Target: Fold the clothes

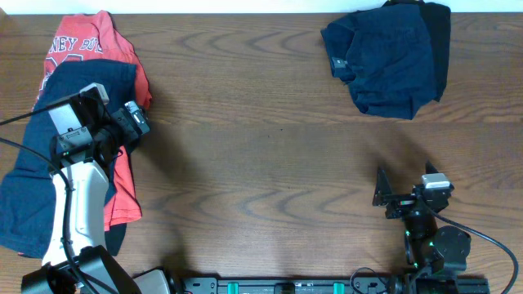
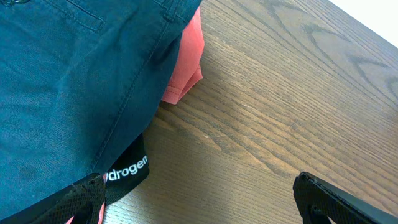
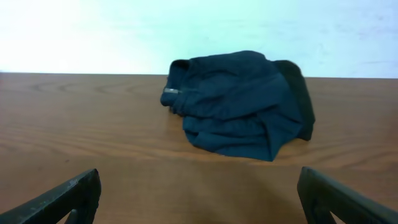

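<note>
The right gripper [image 3: 199, 180] is raised near the front edge of the table [image 1: 261, 163], its jaws wide apart and holding nothing. Bare wood lies just ahead of it. Well beyond, near the far edge, lies a crumpled navy heap [image 3: 236, 106]. A darker black garment [image 3: 298, 93] is tucked against the heap's right side.

On the left, the left gripper [image 2: 199, 186] is also spread wide and empty. It hangs over the right edge of the spread clothes, with one finger above the fabric and the other above bare table. It does not touch the cloth. Navy shorts [image 2: 68, 93] lie beside it and beneath it. A black label [image 2: 127, 169] with white lettering shows from under their hem. The shorts lie across a red T-shirt [image 1: 90, 45], which reaches out past them toward the far left corner.
</note>
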